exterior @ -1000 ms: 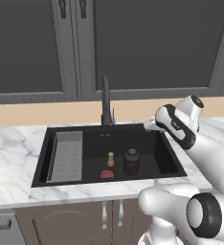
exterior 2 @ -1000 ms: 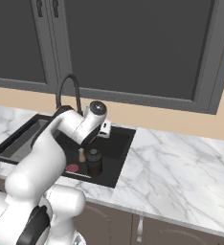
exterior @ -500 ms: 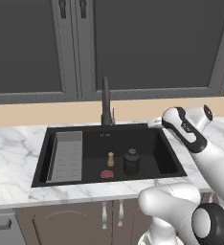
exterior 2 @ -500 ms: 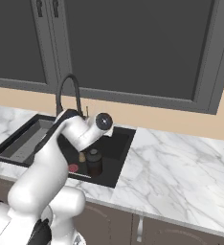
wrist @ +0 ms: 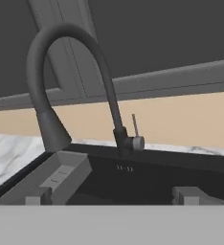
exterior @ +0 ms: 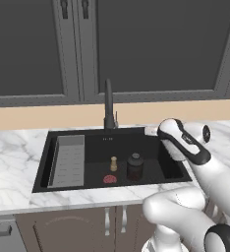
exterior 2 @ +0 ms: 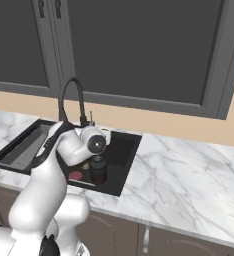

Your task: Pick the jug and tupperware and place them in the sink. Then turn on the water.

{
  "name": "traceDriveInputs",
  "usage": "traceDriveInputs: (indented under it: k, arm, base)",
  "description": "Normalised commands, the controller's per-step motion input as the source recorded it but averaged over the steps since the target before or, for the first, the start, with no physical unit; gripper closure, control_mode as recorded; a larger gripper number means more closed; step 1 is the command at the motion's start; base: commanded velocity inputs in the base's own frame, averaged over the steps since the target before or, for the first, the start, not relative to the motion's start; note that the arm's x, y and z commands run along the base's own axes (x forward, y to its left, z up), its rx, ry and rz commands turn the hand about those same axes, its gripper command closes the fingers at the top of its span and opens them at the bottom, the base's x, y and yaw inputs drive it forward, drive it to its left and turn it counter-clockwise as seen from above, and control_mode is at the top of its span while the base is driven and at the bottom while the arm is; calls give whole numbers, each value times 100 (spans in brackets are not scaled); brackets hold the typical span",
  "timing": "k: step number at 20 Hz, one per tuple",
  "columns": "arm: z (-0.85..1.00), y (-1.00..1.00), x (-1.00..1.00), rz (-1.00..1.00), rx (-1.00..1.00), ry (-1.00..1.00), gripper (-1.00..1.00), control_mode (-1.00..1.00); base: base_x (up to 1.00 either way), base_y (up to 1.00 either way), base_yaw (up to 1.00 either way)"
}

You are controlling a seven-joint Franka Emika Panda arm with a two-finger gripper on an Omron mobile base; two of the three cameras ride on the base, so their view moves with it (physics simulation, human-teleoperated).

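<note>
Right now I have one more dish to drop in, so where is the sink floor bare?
The black rectangular sink is bare at the back, below the black gooseneck faucet, and right of the squat dark jug. Crowded: jug, brass peg, red disc cluster mid-front; grey ribbed rack fills the left.

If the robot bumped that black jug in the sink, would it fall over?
Probably not. The jug looks squat and stands upright on the flat sink floor, so it would likely slide. Its small knobbed lid might rattle or pop off.
</note>
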Motion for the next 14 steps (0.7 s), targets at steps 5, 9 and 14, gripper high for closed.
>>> traceDriveInputs:
  k: [5,9,14]
  arm:
    - [0,0,27,5,0,-11,-100,-100]
    - [0,-29,5,15,0,-7,-100,-100]
    - [0,-21,5,11,0,-1,-100,-100]
  base:
    - [0,0,0]
    - [0,0,0]
    - [0,0,0]
